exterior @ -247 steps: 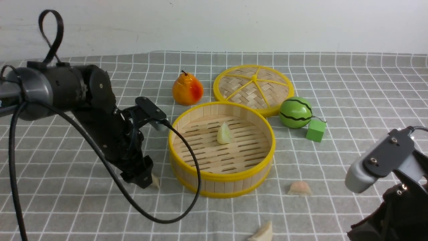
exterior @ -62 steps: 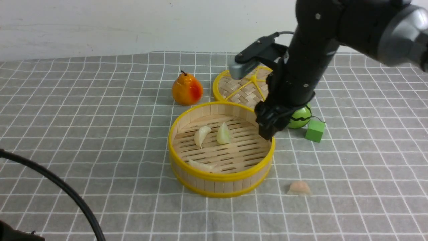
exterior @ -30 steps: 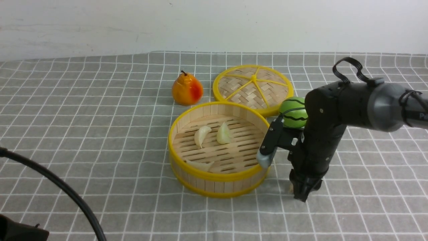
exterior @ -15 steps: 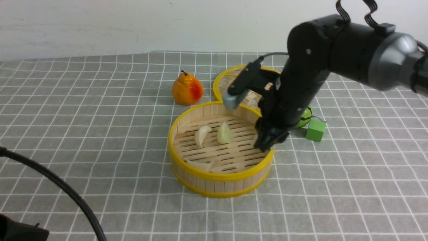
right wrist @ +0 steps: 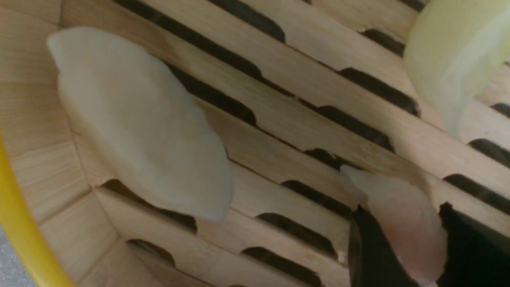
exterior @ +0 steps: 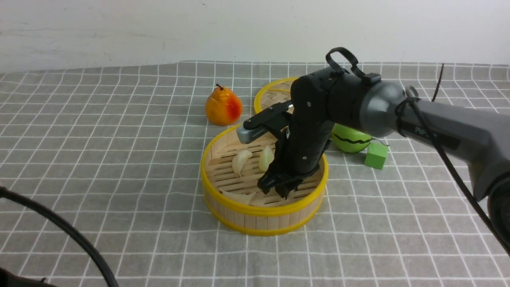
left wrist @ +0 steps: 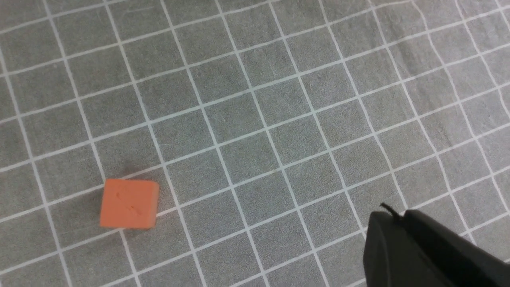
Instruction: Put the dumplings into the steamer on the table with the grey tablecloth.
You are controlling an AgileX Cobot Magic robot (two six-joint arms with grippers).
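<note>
The steamer (exterior: 263,211) stands mid-table on the grey tablecloth (exterior: 119,159). Three cream dumplings lie on its slatted floor: one (exterior: 241,159), a second (exterior: 266,158) and a third (exterior: 239,196) by the near wall. My right gripper (exterior: 279,190) reaches down inside the steamer, low over the floor. In the right wrist view it (right wrist: 402,209) is shut on the pinkish dumpling (right wrist: 402,227), next to a cream dumpling (right wrist: 139,123). My left gripper (left wrist: 394,217) is shut and empty above bare cloth; the front view does not show it.
A pear (exterior: 223,107) sits behind the steamer, left of its middle; the woven lid (exterior: 275,95), a green watermelon toy (exterior: 352,139) and a green cube (exterior: 375,155) sit behind and right of the steamer. An orange cube (left wrist: 128,203) lies near my left gripper. A black cable (exterior: 71,239) crosses the front left.
My right gripper took the pinkish dumpling off the cloth right of the steamer, carried it up over the rim, and is now low inside the steamer with it.
</note>
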